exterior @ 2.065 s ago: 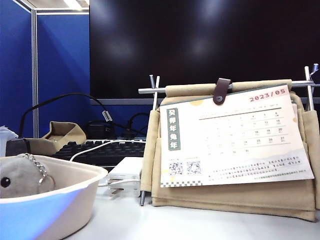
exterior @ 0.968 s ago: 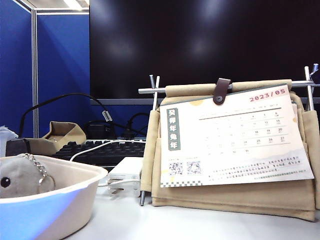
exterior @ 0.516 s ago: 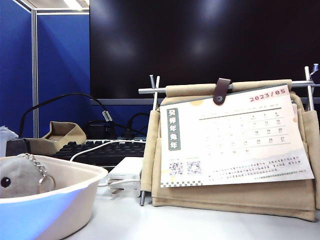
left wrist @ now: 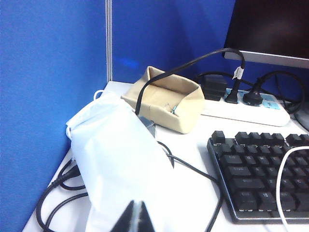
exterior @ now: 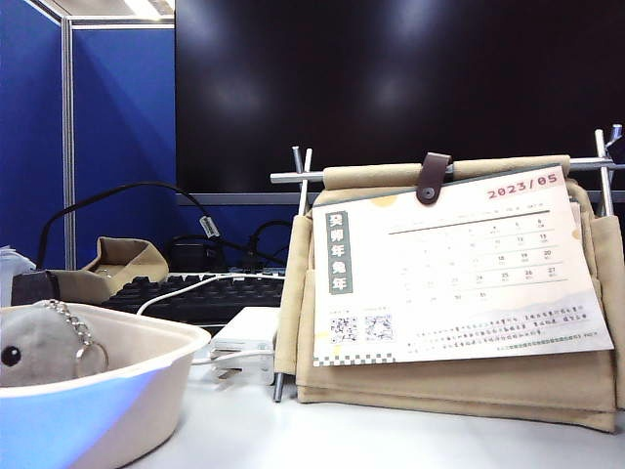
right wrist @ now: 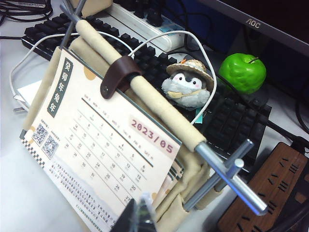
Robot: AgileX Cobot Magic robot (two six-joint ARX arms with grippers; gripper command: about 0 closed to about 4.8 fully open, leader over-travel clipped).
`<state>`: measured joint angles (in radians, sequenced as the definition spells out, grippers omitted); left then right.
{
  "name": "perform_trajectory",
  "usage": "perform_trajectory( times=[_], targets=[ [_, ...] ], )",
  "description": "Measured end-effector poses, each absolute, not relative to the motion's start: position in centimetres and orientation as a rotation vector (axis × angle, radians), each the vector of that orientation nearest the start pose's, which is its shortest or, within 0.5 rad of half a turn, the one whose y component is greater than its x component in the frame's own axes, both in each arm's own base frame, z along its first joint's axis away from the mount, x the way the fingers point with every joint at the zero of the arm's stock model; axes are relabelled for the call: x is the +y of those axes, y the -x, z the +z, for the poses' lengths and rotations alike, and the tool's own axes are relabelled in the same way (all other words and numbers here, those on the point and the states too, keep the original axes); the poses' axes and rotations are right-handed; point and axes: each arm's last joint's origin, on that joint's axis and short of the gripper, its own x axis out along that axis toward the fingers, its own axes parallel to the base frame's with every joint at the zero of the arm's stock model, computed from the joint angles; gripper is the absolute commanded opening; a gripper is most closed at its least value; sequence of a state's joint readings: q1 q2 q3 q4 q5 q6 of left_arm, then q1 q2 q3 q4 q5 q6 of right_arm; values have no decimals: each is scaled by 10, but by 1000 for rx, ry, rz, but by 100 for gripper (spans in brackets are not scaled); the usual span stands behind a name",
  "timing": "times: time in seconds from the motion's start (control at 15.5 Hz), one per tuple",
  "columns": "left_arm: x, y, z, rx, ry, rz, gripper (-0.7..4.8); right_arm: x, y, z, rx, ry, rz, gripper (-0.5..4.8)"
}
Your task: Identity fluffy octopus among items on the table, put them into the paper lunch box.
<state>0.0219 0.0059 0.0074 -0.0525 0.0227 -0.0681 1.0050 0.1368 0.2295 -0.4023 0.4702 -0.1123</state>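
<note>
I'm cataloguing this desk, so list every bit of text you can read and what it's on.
"2023/05": desk calendar, top corner.
"癸卯年兔年": calendar's grey vertical strip.
"AOC": monitor bezel.
Calendar dates run to 31; weekday headings, QR codes and bottom lines are too small.
Keyboard keycaps and cable tag: unreadable.

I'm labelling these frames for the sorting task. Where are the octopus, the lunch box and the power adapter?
octopus [exterior: 34, 344]: exterior view, on its grey plush body beside the eye.
lunch box [exterior: 146, 376]: exterior view, on its outer side wall.
power adapter [exterior: 246, 332]: exterior view, on its white top face.
</note>
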Motion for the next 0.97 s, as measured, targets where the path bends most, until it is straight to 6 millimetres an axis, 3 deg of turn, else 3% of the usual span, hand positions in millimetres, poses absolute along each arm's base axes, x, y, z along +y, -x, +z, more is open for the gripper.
perform_trajectory(
  times=[0.32,0.45,0.71,0.97],
  targets=[
    [1,-97,160,51,69,1,-5,65,-58,193,204,318,533,-6],
    [1,-97,160,53,69,1,-5,59,-68,201,162,226,485,-6],
    [1,-97,160,55,69,1,-5,34,-84,232,-130,80,386,-6],
    [1,-97,160,55,69,0,-5,10,-88,236,-166,66,234,-6]
  ],
)
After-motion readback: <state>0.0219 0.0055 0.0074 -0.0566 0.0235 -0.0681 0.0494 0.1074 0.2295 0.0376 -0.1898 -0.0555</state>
